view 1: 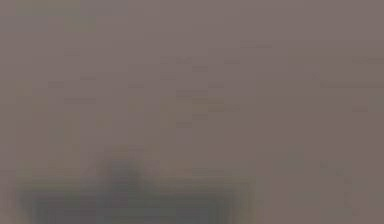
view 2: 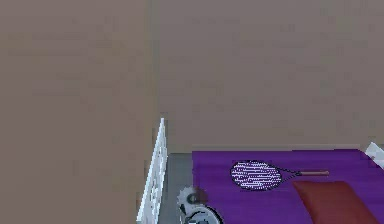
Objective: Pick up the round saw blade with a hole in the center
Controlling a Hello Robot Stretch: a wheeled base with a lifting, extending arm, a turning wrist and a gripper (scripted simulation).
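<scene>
At the arm side view's bottom edge, just inside the white bed frame [view 2: 157,178], sits a small grey rounded shape with a dark middle [view 2: 201,214]. A white and dark blob [view 2: 188,197] lies right below it. Both are too small to name. They rest at the near left corner of a bed with a purple cover [view 2: 300,165].
A racket [view 2: 262,175] with a pale strung head and a reddish handle lies on the purple cover. A red-brown pillow [view 2: 345,204] lies at the bed's lower right. Tan walls [view 2: 260,70] stand behind the bed and meet in a corner above the frame.
</scene>
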